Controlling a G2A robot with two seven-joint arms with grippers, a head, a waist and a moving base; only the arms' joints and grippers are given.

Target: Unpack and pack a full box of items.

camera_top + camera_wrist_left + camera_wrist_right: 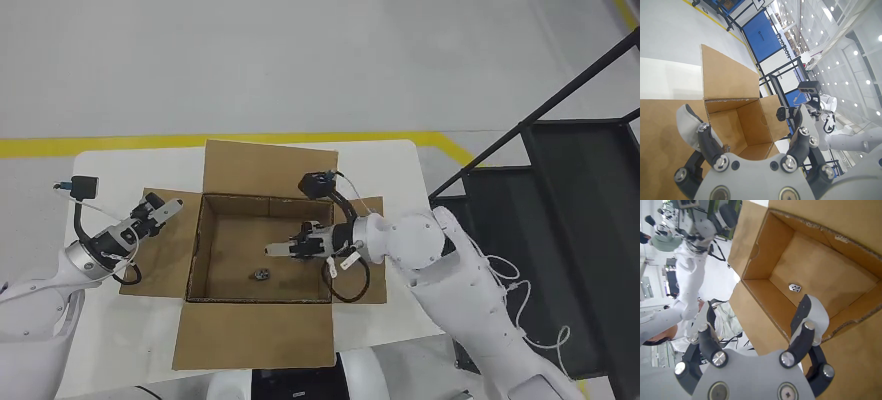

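Cardboard box [240,235] sits open on the white table [110,165], the side and front flaps folded out. The far flap stands a little raised in the left wrist view.

One item in the box: a small metal part [262,273] on the floor, near the front wall and about midway along it, touching no wall. In the right wrist view the part [795,288] is a flat silver plate with several small holes.

Left gripper [163,207] hangs above the left flap, outside the box, tips pointing toward it. Its fingers are spread wide with nothing between them [744,111].

Right gripper [278,248] is over the box interior, in from the right wall, tips pointing left. Its fingers are spread wide and empty [757,306]. The part lies below and ahead of it, well apart from the tips.

Beyond the table: a yellow floor line [100,145]; black steps [570,180] to the right.
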